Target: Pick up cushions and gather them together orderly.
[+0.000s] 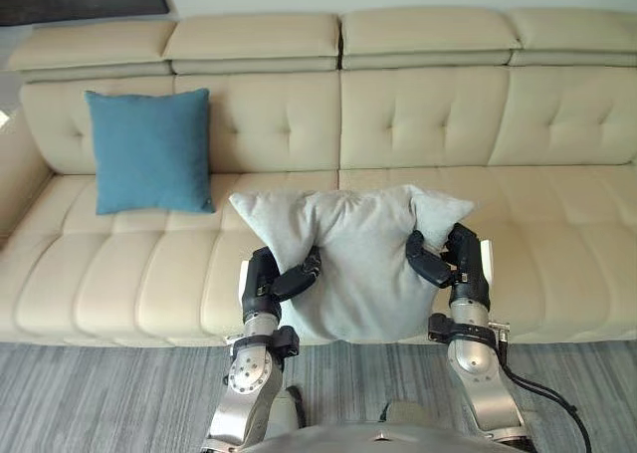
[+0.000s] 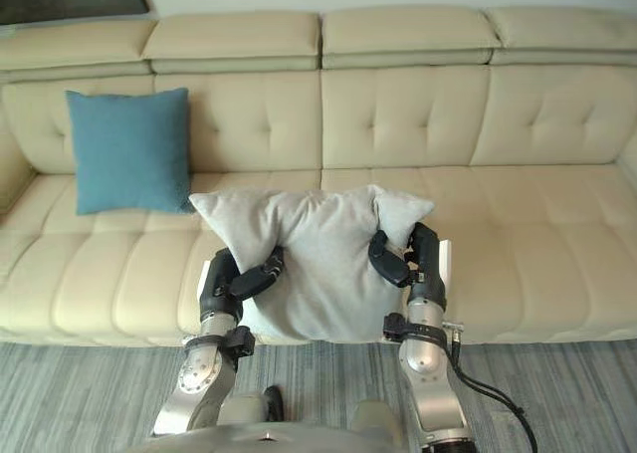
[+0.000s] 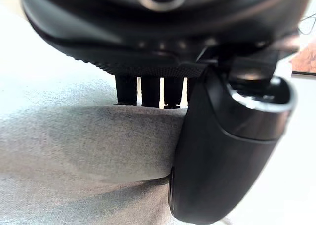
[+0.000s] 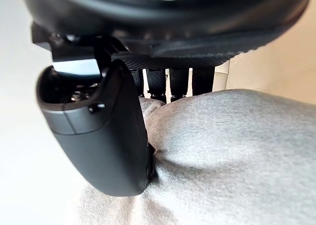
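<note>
Pale grey square fabric cushion (image 1: 363, 264) is held between both hands in front of the robot, over the front edge of the cream tufted leather sofa (image 1: 557, 254). I can't tell whether its lower edge rests on the seat or hangs clear.

Left hand (image 1: 267, 279) clamps the cushion's left side. Its thumb lies across the near face, and in the left wrist view its fingers (image 3: 148, 91) curl round behind the cloth. Right hand (image 1: 458, 259) mirrors this on the right side, with the thumb dug into the fabric and the fingers (image 4: 168, 84) wrapped over the edge. Both grips pinch inward, so the cushion bunches at the middle and its two upper corners flare out above the hands.

The cushion's wide axis runs side to side between the hands, parallel to the sofa front.

Blue square fabric cushion (image 1: 149, 151) stands upright against the backrest at the sofa's left end. It lies to the robot's left of the grey one and further back. Its lower right corner comes near the grey cushion's upper left corner, and they look apart.

Judgement: gathering means carrying the grey cushion left and back to stand beside the blue one. The left hand is the nearer and would lead.

Both forearms rise nearly upright from below, level with each other.
</note>
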Robot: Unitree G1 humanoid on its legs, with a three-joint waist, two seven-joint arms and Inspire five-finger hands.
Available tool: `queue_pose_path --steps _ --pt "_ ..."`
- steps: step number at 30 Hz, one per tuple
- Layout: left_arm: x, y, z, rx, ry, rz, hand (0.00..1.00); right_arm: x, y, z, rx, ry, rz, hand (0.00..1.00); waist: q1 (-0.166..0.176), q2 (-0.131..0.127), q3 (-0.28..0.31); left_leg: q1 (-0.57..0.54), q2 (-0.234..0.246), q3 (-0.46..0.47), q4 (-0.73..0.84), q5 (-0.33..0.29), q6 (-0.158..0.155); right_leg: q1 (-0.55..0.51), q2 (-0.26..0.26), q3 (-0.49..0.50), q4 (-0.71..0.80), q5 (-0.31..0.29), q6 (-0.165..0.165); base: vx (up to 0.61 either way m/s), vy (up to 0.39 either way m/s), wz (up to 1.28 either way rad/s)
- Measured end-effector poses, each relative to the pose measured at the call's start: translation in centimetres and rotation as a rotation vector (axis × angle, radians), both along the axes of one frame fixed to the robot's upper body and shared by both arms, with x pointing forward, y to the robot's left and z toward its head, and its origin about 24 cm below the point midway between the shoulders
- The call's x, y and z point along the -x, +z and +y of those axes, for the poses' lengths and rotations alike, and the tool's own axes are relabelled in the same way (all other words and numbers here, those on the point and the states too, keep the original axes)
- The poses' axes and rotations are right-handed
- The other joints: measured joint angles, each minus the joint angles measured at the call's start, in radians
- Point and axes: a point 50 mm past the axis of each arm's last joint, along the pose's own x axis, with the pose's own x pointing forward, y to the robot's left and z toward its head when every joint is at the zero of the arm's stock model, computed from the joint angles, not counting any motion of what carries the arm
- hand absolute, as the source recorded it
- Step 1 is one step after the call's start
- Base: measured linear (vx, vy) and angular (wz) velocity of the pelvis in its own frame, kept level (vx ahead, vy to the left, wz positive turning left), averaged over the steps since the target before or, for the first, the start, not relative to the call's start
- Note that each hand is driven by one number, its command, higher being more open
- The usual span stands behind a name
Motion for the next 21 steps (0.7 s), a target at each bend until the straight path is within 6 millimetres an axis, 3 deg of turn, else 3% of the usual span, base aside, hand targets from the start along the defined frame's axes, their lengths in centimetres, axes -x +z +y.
queue_pose_path --steps 4,13,17,20,21 --pt "0.0 0.0 0.1 -0.001 0.000 0.000 0.00 -0.1 0.1 0.1 -0.001 0.008 -0.002 0.00 0.022 0.007 -0.007 0.037 0.005 -0.040 -0.097 0.048 -0.011 0.060 0.027 -0.027 -0.121 0.055 -0.018 0.03 -0.047 0.08" --pt "-0.6 0.4 0.8 -0.060 -0.026 -0.025 0.00 -1.0 0.5 0.0 0.014 0.023 -0.022 0.00 0.012 0.004 -0.034 0.075 -0.007 -0.087 -0.233 0.115 -0.016 0.109 0.034 -0.058 -0.238 0.100 -0.026 0.06 -0.013 0.09" --pt "-2.9 1.0 1.0 -0.134 -0.051 -0.066 0.00 -3.3 1.5 -0.1 0.088 0.034 -0.065 0.00 0.012 0.012 -0.035 0.072 0.001 -0.101 -0.313 0.170 -0.023 0.076 0.048 -0.063 -0.252 0.114 -0.038 -0.04 -0.045 0.02" --pt "-6.1 2.4 1.1 -0.221 -0.042 -0.133 0.00 -6.2 3.5 0.4 0.144 0.010 -0.151 0.00 0.009 0.021 -0.023 0.028 0.014 -0.101 -0.358 0.214 -0.027 0.007 0.062 -0.060 -0.241 0.136 -0.043 -0.10 -0.030 -0.05" --pt "-7.8 3.7 0.9 -0.259 -0.030 -0.184 0.00 -7.7 5.2 0.5 0.171 -0.010 -0.212 0.00 0.004 0.025 0.004 0.003 0.016 -0.101 -0.364 0.231 -0.026 -0.028 0.064 -0.057 -0.224 0.141 -0.044 -0.09 -0.006 -0.05"
